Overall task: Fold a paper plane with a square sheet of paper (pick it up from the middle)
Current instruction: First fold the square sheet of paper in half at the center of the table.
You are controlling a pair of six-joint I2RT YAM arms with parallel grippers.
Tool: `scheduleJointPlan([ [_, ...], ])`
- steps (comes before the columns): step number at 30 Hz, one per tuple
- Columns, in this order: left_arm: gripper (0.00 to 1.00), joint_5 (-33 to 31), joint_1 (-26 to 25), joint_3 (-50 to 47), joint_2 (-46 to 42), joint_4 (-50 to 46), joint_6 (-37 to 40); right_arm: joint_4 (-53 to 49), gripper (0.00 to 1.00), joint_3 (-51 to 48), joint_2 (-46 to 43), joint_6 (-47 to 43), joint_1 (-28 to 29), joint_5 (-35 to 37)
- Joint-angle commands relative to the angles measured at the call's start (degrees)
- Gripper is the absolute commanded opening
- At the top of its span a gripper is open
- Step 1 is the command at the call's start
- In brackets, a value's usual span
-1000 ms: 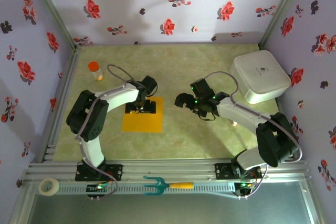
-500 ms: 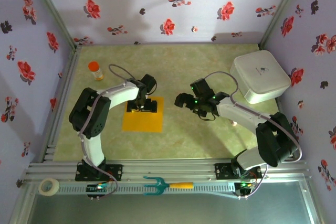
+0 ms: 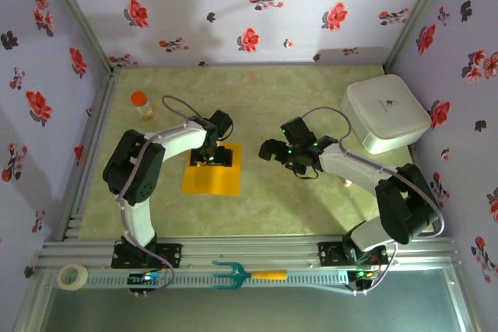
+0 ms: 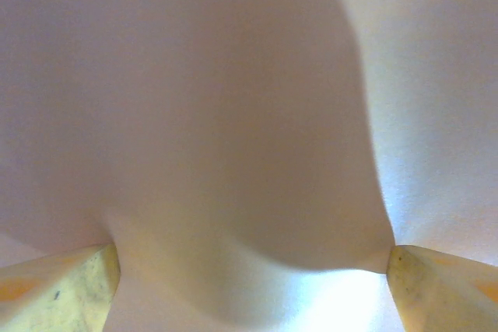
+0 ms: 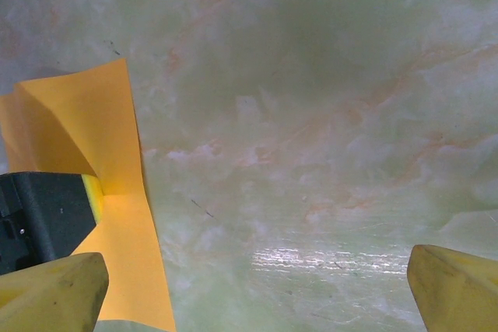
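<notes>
The left claw (image 3: pixel 212 159) hides the far edge of the square sheet of paper (image 3: pixel 210 181).

No legible text; white box (image 3: pixel 385 114) carries perhaps a tiny logo

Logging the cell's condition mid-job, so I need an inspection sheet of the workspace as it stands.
Surface: green marbled table, no spills seen.
Job's things: square sheet of paper left of centre, buckling up at its far edge; no plane shape yet.
Clutter: orange-capped bottle far left; white box far right; teal fork and tape roll on the near rail.
Grippers: left gripper on the sheet's far edge, fingers wide apart, paper bulging between them; right gripper open over bare table beside the sheet.
Cables: left arm's cable and right arm's cable loop clear of the sheet.
Surroundings: floral walls.
</notes>
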Motion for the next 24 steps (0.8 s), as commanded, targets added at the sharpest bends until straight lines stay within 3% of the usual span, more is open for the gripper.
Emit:
scheduleJointPlan([
  [1, 0.82, -0.62, -0.33, -1.97, 1.87, -1.15, 0.12, -0.24, 0.99, 1.16, 0.32, -0.03, 0.16, 0.80],
  [9, 0.60, -0.41, -0.99, -1.71, -1.55, -0.32, -0.68, -1.63, 0.99, 0.72, -2.58, -0.19, 0.20, 5.44],
  [15, 0.41, 0.07, -1.16, -1.79, -3.98, 1.33, -2.18, -3.54, 0.99, 0.49, -7.54, -0.81, 0.16, 14.99],
  [24, 0.38, 3.22, -1.93, -0.99, -7.71, 3.64, -5.81, 2.03, 0.99, -7.70, -18.52, 0.98, -0.11, 22.85],
])
